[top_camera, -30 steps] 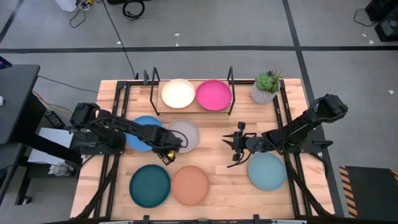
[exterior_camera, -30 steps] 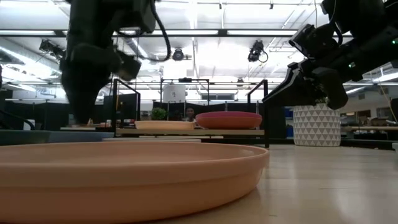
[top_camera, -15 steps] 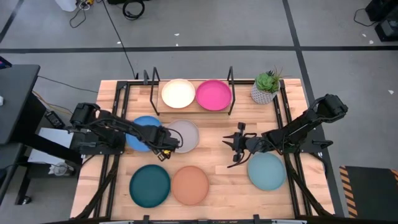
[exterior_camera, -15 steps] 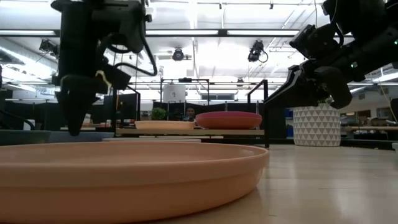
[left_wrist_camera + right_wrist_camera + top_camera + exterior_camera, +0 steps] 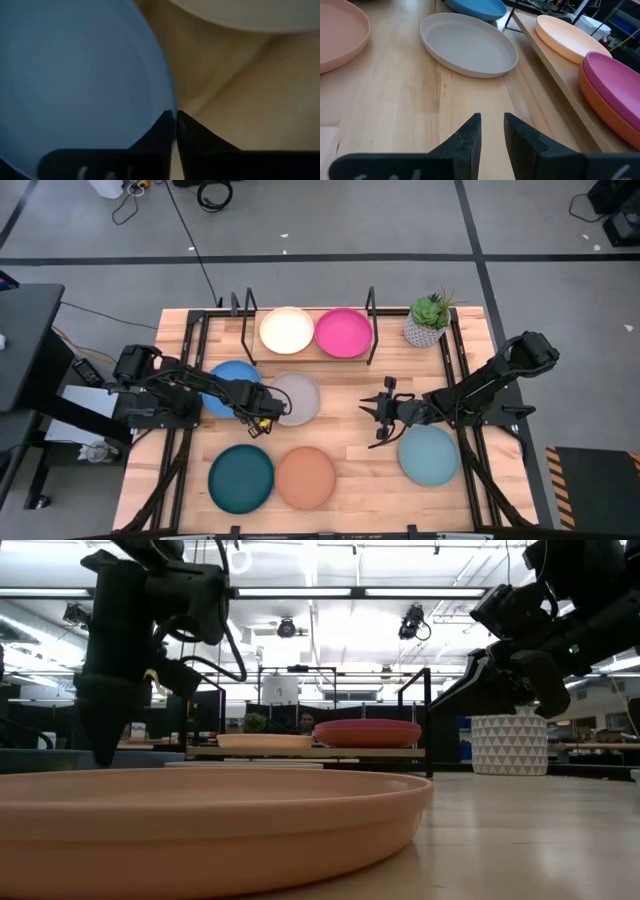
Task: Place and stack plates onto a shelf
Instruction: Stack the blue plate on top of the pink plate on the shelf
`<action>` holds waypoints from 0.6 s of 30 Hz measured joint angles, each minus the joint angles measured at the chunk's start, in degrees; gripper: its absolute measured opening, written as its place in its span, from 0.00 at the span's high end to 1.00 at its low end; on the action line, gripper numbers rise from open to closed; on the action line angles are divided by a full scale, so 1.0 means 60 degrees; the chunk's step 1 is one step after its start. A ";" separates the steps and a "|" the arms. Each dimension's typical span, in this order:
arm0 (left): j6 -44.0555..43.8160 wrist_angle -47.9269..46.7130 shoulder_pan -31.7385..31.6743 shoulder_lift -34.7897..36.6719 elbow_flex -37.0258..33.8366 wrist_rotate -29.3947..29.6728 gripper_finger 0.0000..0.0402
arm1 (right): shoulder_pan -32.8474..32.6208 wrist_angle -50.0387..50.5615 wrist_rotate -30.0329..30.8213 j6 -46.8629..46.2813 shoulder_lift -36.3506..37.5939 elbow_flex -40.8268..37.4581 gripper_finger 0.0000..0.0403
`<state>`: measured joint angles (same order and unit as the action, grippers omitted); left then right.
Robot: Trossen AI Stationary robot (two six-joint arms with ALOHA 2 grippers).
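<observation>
The blue plate (image 5: 228, 388) lies flat on the table left of the grey plate (image 5: 296, 398). My left gripper (image 5: 260, 420) points down at the blue plate's near right rim and is shut on it. My right gripper (image 5: 381, 414) is open and empty above bare table between the grey plate and the light blue plate (image 5: 428, 456). On the shelf (image 5: 310, 354) sit the cream plate (image 5: 287, 330) and the pink plate (image 5: 343, 332), which rests on the orange plate (image 5: 602, 111). The dark teal plate (image 5: 241, 477) and the tan plate (image 5: 306, 477) lie near the front edge. My left gripper pinches the blue plate's rim (image 5: 171, 102) between its two fingers, one finger over the plate's inside and one over the table outside. The fingers come from above, pointing down. The plate lies flat on the table.
A potted plant (image 5: 427, 320) stands at the far right, beside the shelf's black upright (image 5: 371, 308). Black rails (image 5: 458, 380) run along the table's left and right sides. Bare wood (image 5: 360, 440) lies between the grey, tan and light blue plates.
My left gripper has gone down and a little toward the table's left and far edge, onto the blue plate's rim. The plates have stayed where they were.
</observation>
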<state>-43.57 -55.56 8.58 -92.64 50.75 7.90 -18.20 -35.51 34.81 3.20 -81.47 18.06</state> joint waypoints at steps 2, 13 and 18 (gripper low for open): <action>0.0187 -0.0188 -0.0078 0.0000 0.0243 -0.0501 0.97 | 0.0000 -0.0003 0.0000 0.0000 0.0000 0.0000 0.78; 0.1670 -0.2637 0.0014 0.0000 0.3961 -0.1846 0.96 | -0.0261 0.0196 0.0024 -0.0437 0.0000 0.0000 0.78; 0.2992 -0.2586 0.0014 0.0004 0.5985 -0.0889 0.96 | -0.0492 0.0433 0.0277 -0.0815 0.0000 0.0000 0.78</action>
<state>-25.62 -71.08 8.67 -92.62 86.67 2.56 -21.15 -32.92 36.47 -1.69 -81.47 18.06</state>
